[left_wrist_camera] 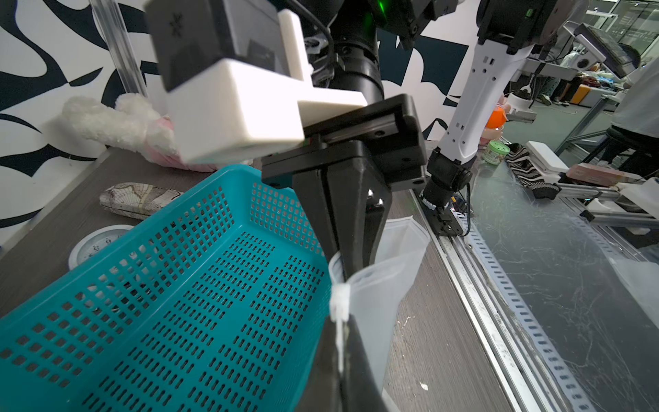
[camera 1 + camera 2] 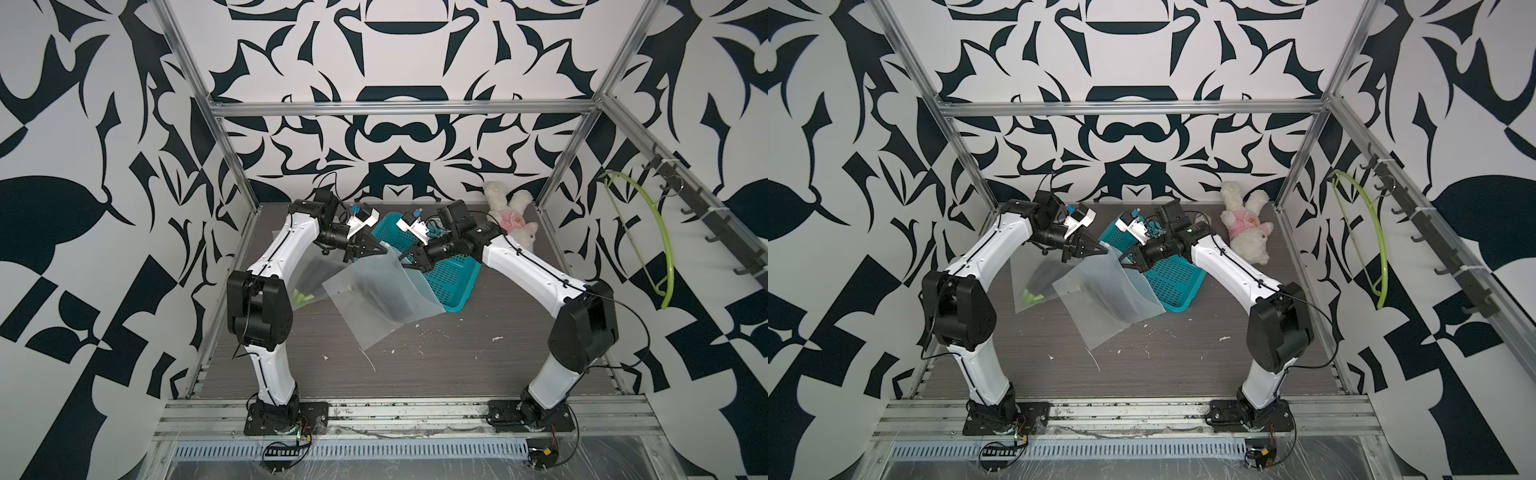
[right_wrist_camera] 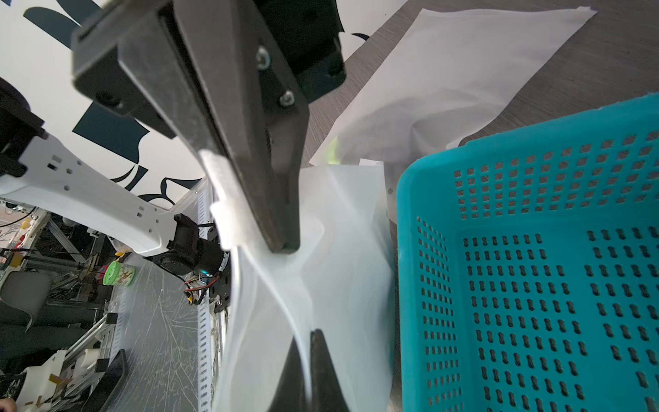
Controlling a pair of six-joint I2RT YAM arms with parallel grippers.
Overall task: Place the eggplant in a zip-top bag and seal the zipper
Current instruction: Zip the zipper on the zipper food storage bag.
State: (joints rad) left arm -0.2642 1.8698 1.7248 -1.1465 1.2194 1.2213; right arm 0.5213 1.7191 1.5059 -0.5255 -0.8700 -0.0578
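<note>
Your left hand (image 2: 384, 250) and right hand (image 2: 401, 258) are both clamped on the top edge of the zip-top bag (image 2: 374, 303), fingertips close together. The bag hangs from them down to the counter (image 2: 436, 365), just beside the teal basket (image 2: 453, 282). An eggplant (image 2: 1040, 277), dark with a green stem, shows through a second bag (image 2: 1017, 270) lying flat under your left arm, near the held one. Dim dark shapes show through the held bag too; you cannot tell what they are.
</note>
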